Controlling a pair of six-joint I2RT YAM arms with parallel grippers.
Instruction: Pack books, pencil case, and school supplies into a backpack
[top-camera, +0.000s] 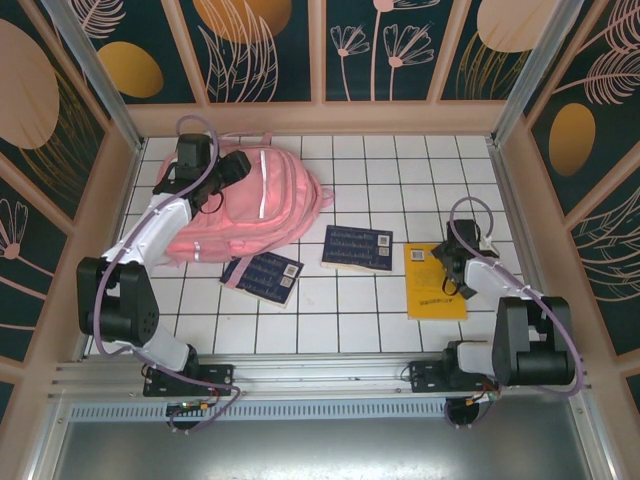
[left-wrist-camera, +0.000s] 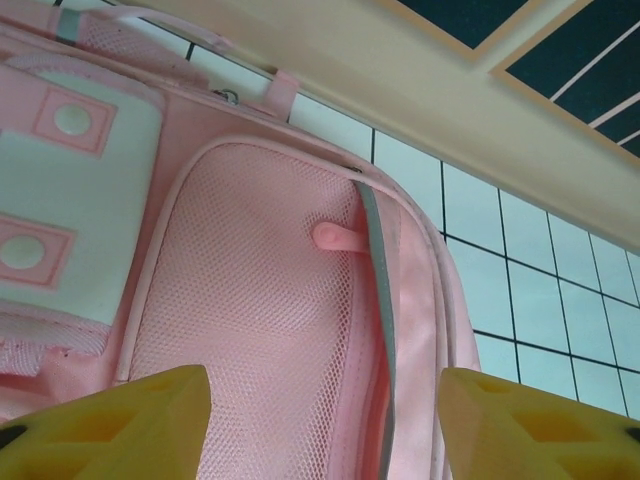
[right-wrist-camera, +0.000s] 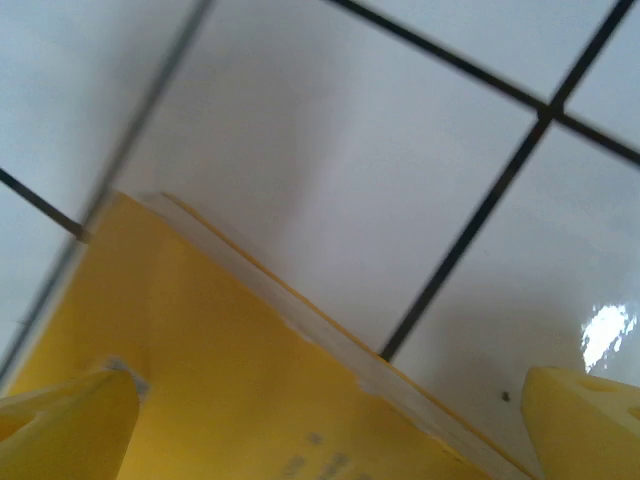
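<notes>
**Operator:** Where was the backpack sitting?

**Observer:** Your pink backpack (top-camera: 255, 215) lay on the white tiled table (top-camera: 380, 310), at the far left, silvery stripes facing up. Your left gripper (top-camera: 222, 172) hung over its far end, jaws apart and gripping nothing. In your left wrist view the 2 yellow fingers (left-wrist-camera: 120, 425) stood wide of each other above a pink mesh panel (left-wrist-camera: 250, 300), with a pink zipper pull (left-wrist-camera: 335, 237) beyond them.

**Operator:** And the books?

**Observer:** You had 3 on the tiles. The yellow-orange book (top-camera: 435, 290), the largest, lay at the right. Your right gripper (top-camera: 452, 260) was over its far part, spread wide and holding nothing. Your right wrist view showed 1 corner of that book between the fingertips (right-wrist-camera: 60, 420); whether they touched it I couldn't tell. The 2 others lay flat with labels up: 1 navy book (top-camera: 357, 247) in the middle of the table, and the second navy book (top-camera: 263, 277) just beside the backpack's near edge.
</notes>
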